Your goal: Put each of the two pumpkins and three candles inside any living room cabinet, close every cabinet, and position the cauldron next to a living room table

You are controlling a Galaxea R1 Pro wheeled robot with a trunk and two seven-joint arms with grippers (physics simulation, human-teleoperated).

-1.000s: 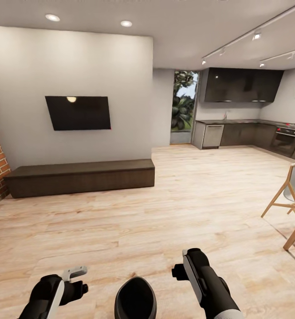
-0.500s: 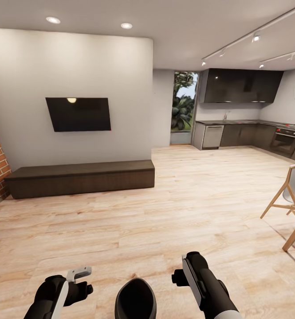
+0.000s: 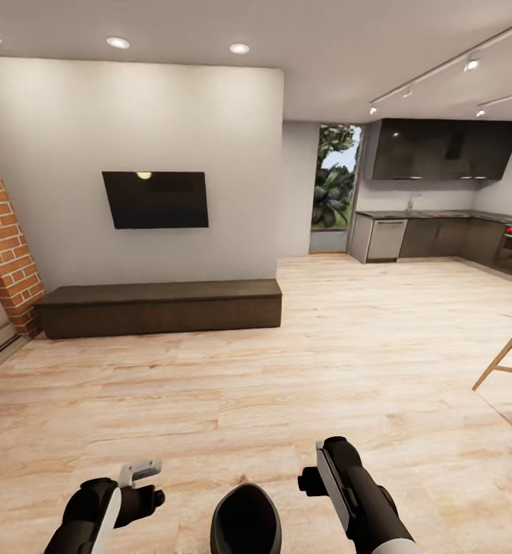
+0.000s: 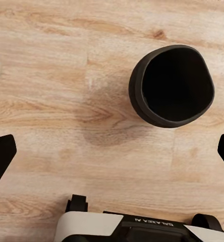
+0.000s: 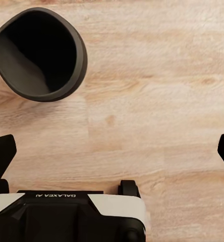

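The long low dark-brown cabinet [image 3: 163,306] stands against the far wall under a TV, its front shut. The black cauldron [image 3: 245,519] sits on the wood floor just in front of me, between my two arms, and its dark hollow looks empty. My left gripper [image 4: 112,154] hangs open over the floor beside the cauldron [image 4: 172,85]. My right gripper [image 5: 114,150] is also open, with nothing between its fingers, and the cauldron [image 5: 41,53] lies off to one side of it. The pumpkins and candles are out of view.
A wall TV [image 3: 155,198] hangs above the cabinet and a brick fireplace [image 3: 5,254] stands at the left. Wooden chair legs [image 3: 510,362] show at the right edge. A dark kitchen [image 3: 440,231] fills the back right. Wide wood floor lies between me and the cabinet.
The camera has swung left, so the cabinet, TV and kitchen sit further right in the picture and more brick shows. My left arm has shifted slightly; the cauldron stays between the arms.
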